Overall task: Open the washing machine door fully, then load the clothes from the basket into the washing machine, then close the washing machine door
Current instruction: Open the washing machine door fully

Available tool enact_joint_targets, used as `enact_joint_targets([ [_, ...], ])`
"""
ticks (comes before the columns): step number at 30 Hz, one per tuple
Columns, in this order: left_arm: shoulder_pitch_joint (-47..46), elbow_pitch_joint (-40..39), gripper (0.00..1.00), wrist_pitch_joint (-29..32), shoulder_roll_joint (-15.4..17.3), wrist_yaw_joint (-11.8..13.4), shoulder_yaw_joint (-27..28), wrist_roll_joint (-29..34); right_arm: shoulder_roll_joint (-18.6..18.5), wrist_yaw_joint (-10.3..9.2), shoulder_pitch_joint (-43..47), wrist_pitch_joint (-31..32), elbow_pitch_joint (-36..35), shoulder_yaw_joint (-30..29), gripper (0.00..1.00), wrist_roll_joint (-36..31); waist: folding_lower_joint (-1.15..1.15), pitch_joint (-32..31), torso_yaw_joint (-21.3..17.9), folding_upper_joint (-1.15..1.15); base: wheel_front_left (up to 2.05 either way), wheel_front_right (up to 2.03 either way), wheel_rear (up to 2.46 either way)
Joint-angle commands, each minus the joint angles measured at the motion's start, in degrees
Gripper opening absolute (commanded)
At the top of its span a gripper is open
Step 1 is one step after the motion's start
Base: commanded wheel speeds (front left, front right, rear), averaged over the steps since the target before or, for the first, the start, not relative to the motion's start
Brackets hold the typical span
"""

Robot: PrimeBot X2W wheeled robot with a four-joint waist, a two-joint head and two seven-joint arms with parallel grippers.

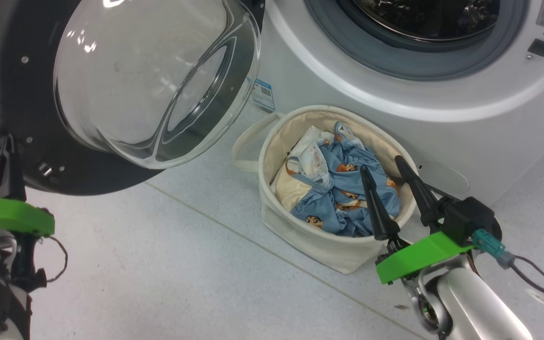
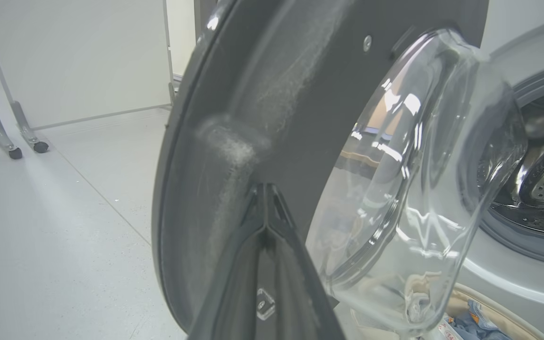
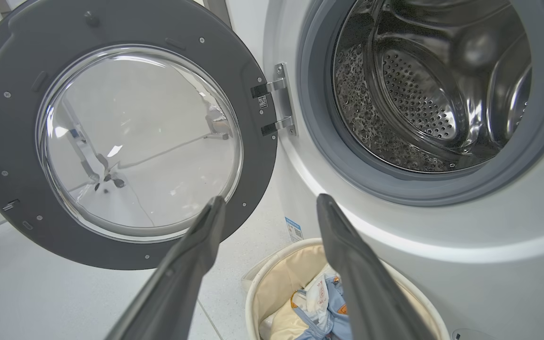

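**Pale tiles, a white wall and a wheeled metal frame**

The floor [image 1: 158, 274] is laid in large, pale grey tiles with a faint sheen. A thin grout line [image 1: 253, 241] runs diagonally across it. A small brownish speck [image 1: 400, 307] lies on one tile. In the left wrist view a plain white wall [image 2: 73, 56] meets the floor along a thin grey seam. Two slanted metal legs [image 2: 19, 120] stand before it on small black casters [image 2: 40, 147]. The light is cool and even, casting soft shadows.
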Motion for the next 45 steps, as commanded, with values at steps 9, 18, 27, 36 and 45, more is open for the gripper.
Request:
enact_joint_targets([
  [9,-6.0,2.6,0.0,-0.7,4.8,-0.2,3.9,0.3,0.7,0.03,-2.6,-0.7,-1.5,1.5,1.0,0.5,0.0,0.5,-0.1,0.0,0.0,0.0,0.0],
  [18,-4.6,1.2,0.0,-0.7,3.4,-1.5,4.3,0.8,1.6,0.03,-1.5,-0.7,-1.5,0.6,1.0,0.9,0.0,-1.0,-0.4,0.0,0.0,0.0,0.0],
  [27,-0.3,-1.0,1.0,-0.7,2.5,-2.8,0.3,-0.9,2.1,0.03,0.0,-0.7,-1.6,-0.4,1.0,1.2,0.0,-4.0,-2.4,0.0,0.0,0.0,0.0],
  [36,3.8,-5.3,1.0,-0.5,3.4,-2.9,-1.7,-2.6,2.0,0.03,1.3,-0.7,-1.7,-1.2,1.0,1.1,0.0,-6.9,-6.6,0.0,0.0,0.0,0.0],
  [45,9.5,-9.3,1.0,0.1,3.0,-2.9,-3.0,-4.7,0.9,0.03,3.6,-0.7,-1.8,-2.2,1.0,1.4,0.0,-10.5,-12.6,0.0,0.0,0.0,0.0],
])
